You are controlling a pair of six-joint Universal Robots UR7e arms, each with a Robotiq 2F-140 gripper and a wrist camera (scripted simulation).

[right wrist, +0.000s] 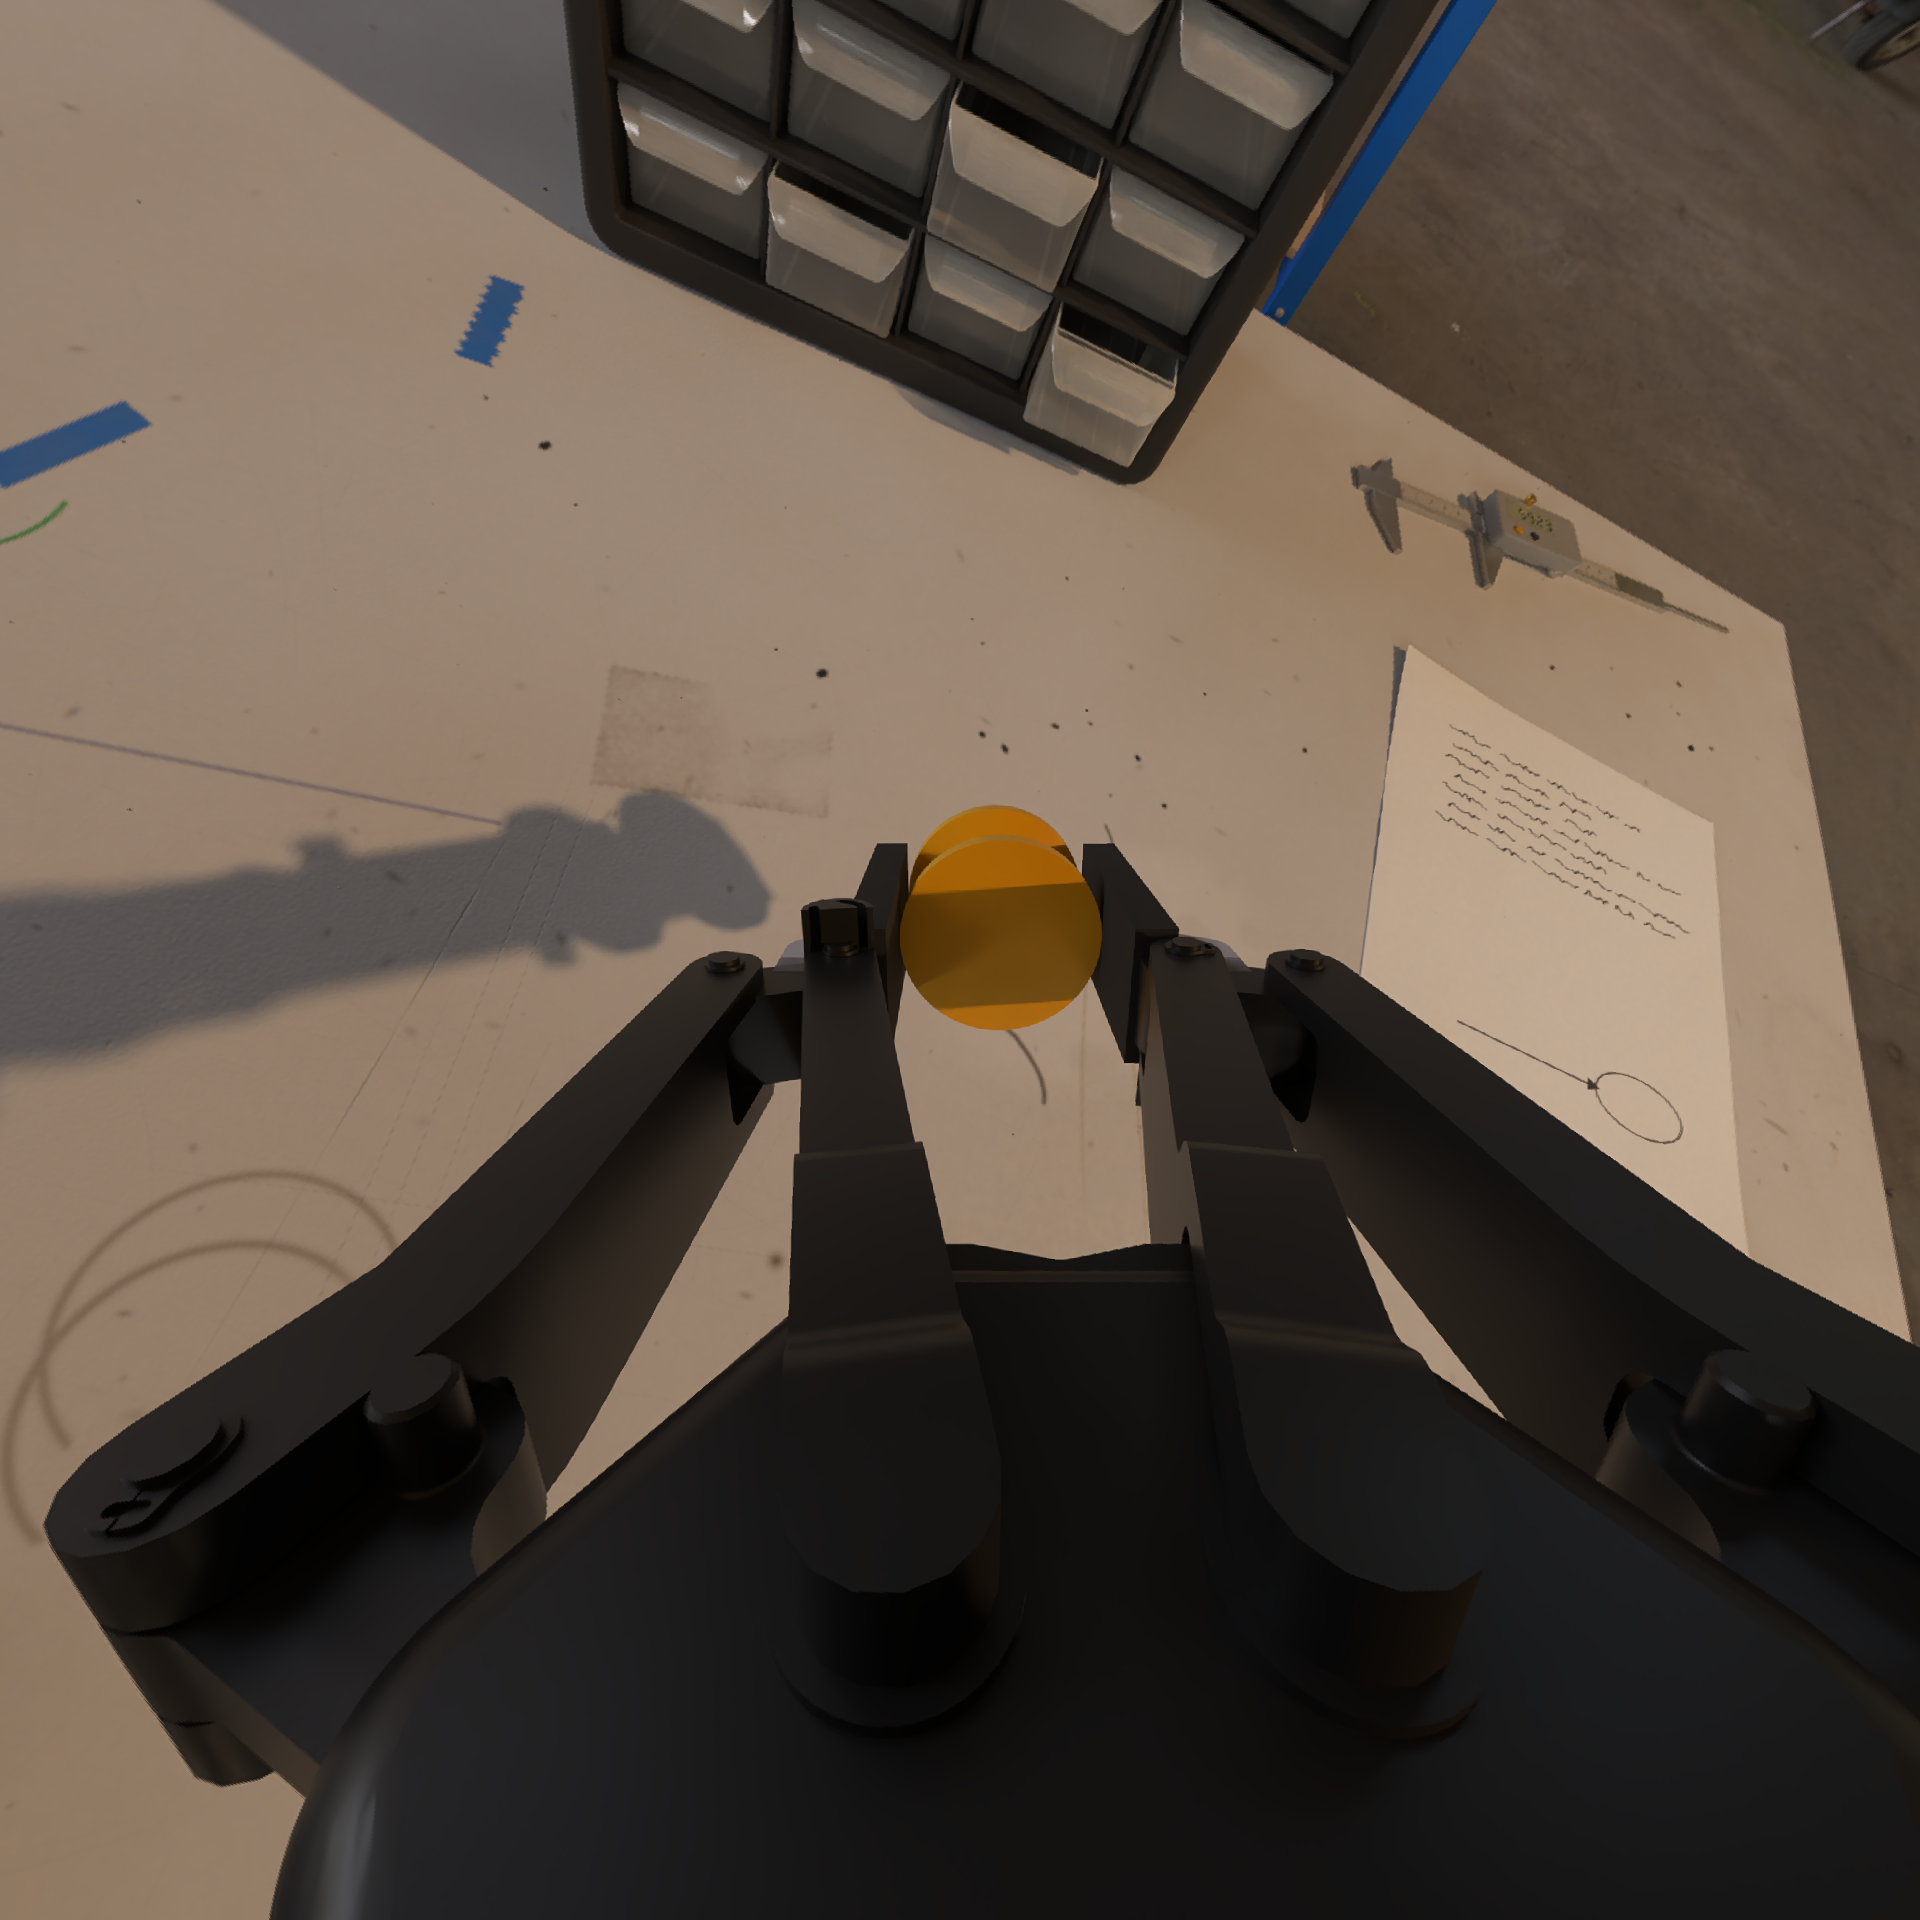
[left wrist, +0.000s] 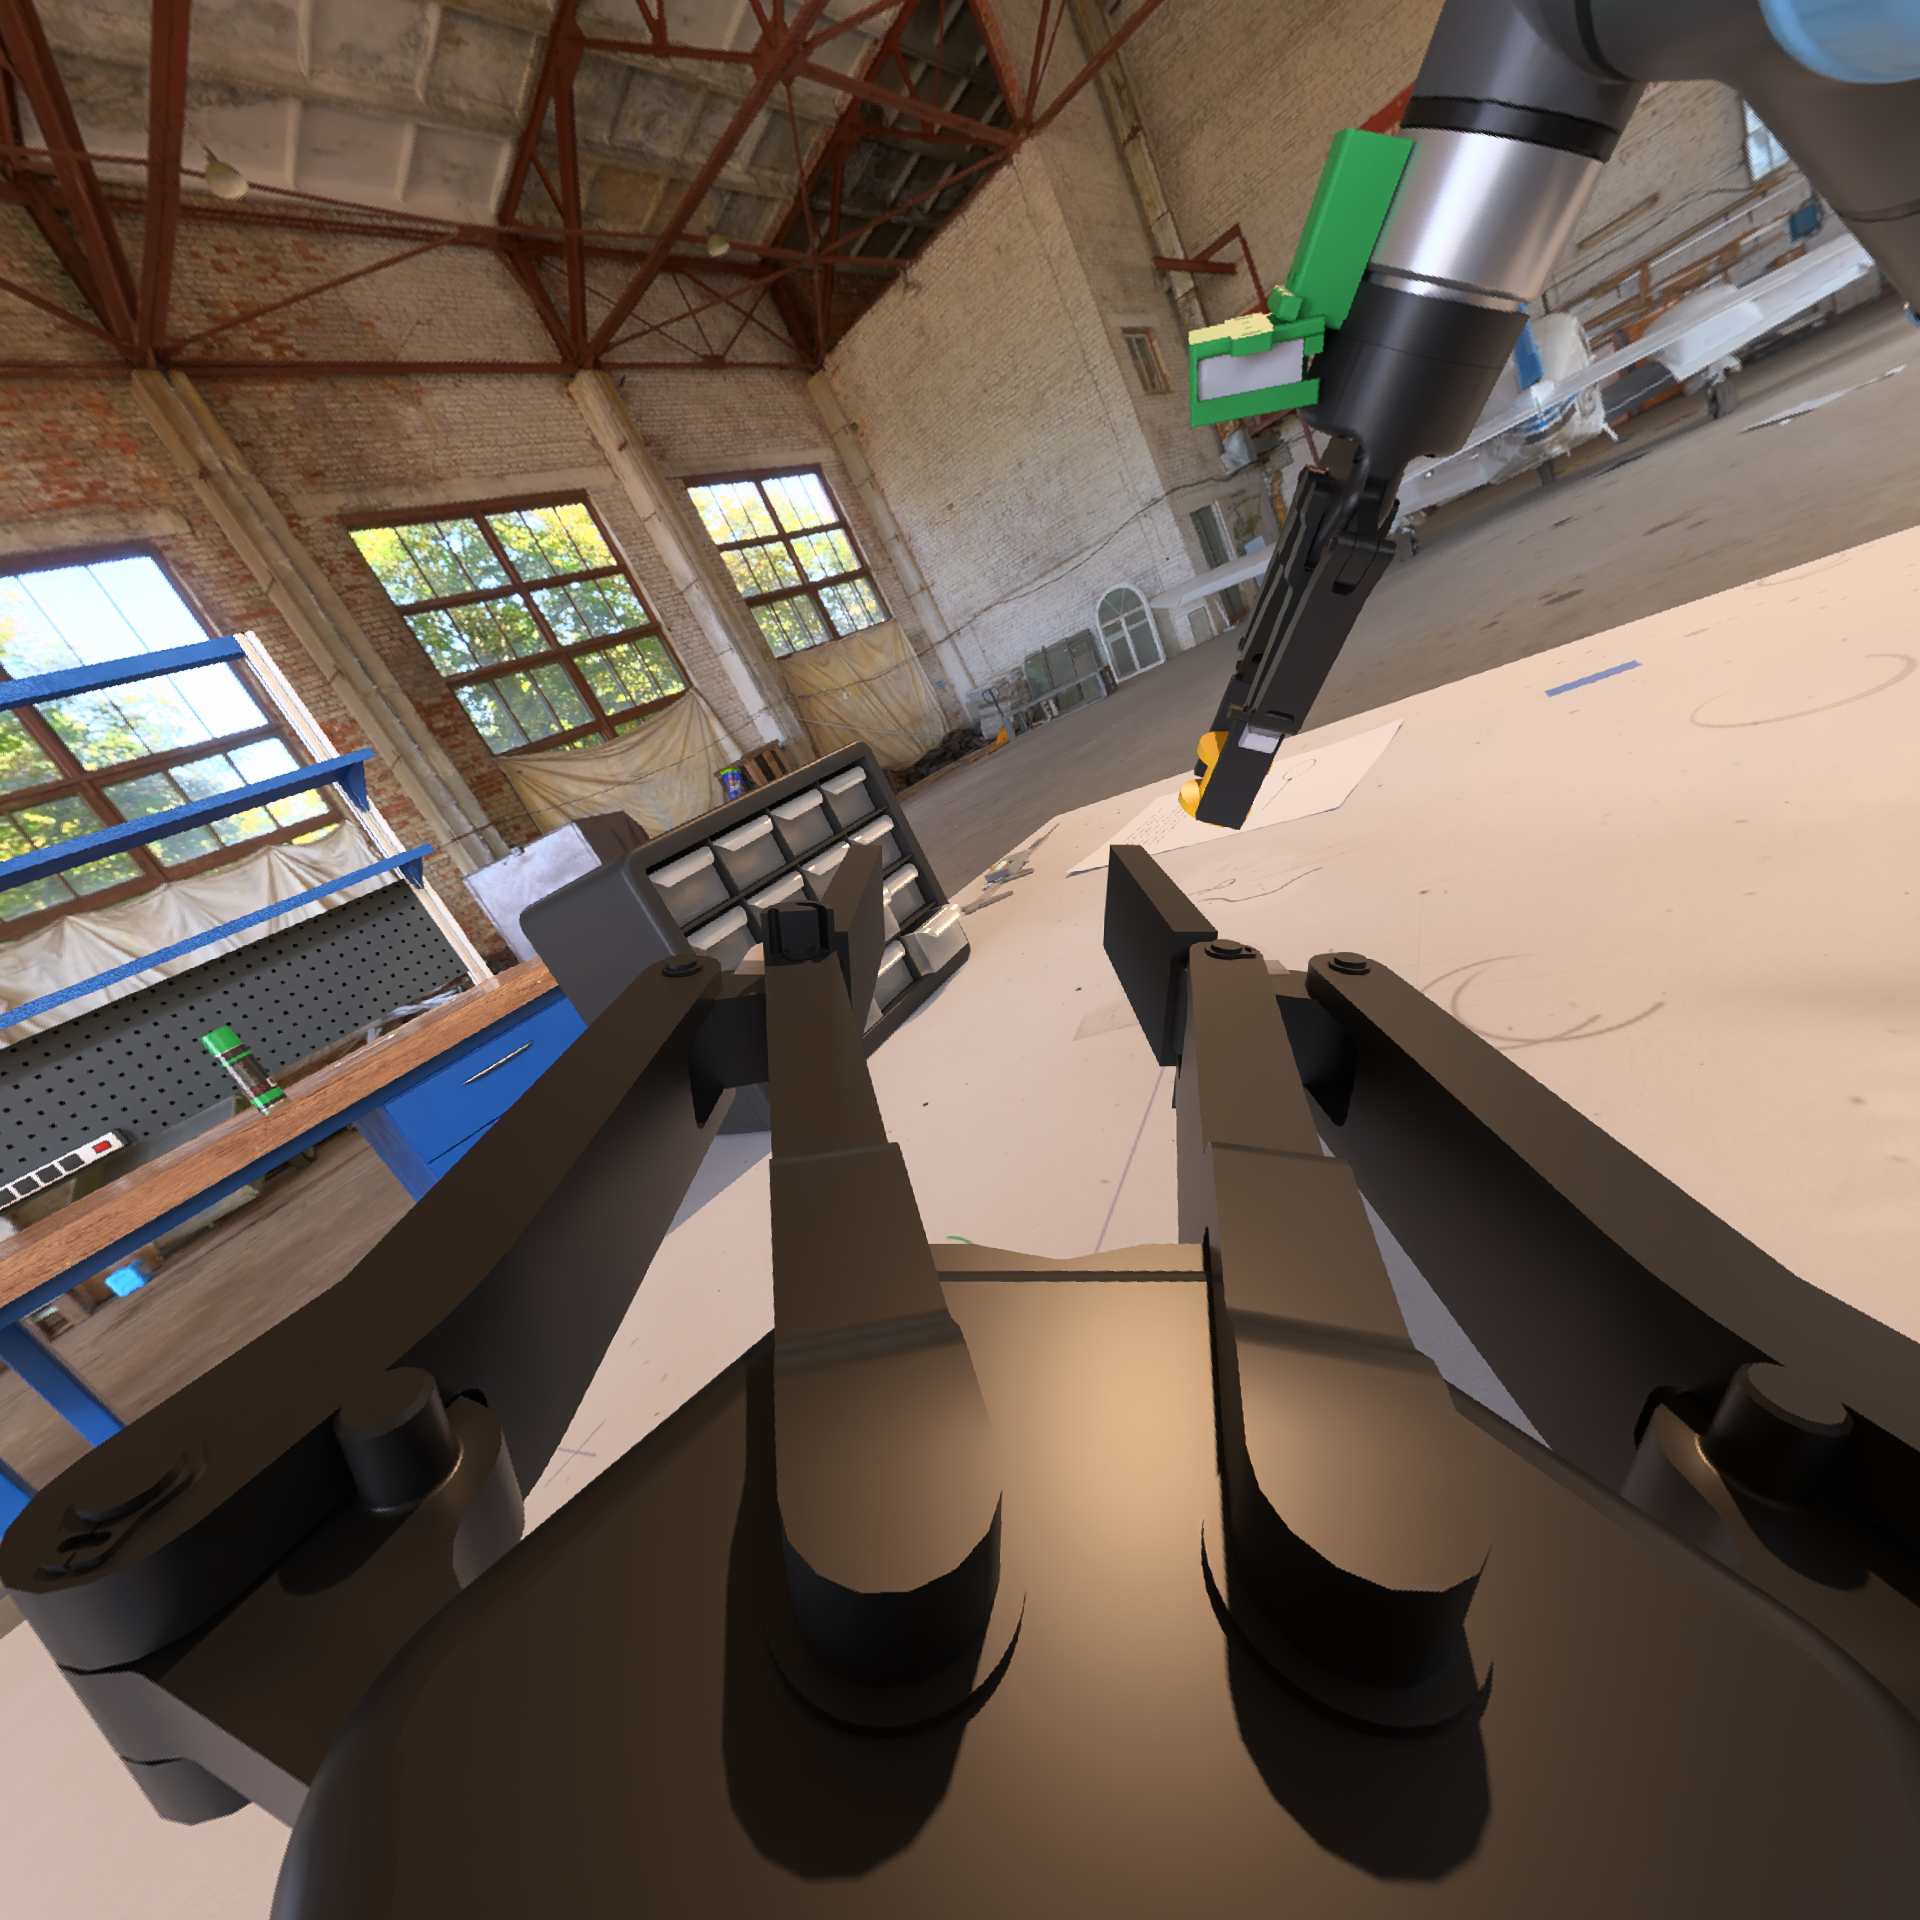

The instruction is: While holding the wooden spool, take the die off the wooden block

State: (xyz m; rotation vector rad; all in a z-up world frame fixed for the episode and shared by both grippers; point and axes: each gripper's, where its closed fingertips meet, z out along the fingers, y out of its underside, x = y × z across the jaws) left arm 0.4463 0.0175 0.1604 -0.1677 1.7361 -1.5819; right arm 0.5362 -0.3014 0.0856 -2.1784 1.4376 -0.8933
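1. The right tool [right wrist: 997, 925] is clamped on the wooden spool [right wrist: 1000, 935], a finger pressed to each side of its orange body, and it holds the spool above the surface [right wrist: 416, 623] with clear air beneath
2. The left tool [left wrist: 997, 935] stands wide with nothing between its fingers, raised over bare surface and pointing toward the drawer cabinet [left wrist: 790, 883]
3. In the left wrist view the right tool [left wrist: 1236, 779] hangs well ahead of the left one, over a sheet of paper [left wrist: 1340, 769]
4. In the right wrist view the drawer cabinet [right wrist: 966, 208] blocks the far side, and a caliper [right wrist: 1517, 540] and the sheet of paper [right wrist: 1548, 935] lie along the right edge
5. The die and the wooden block are not visible in either view
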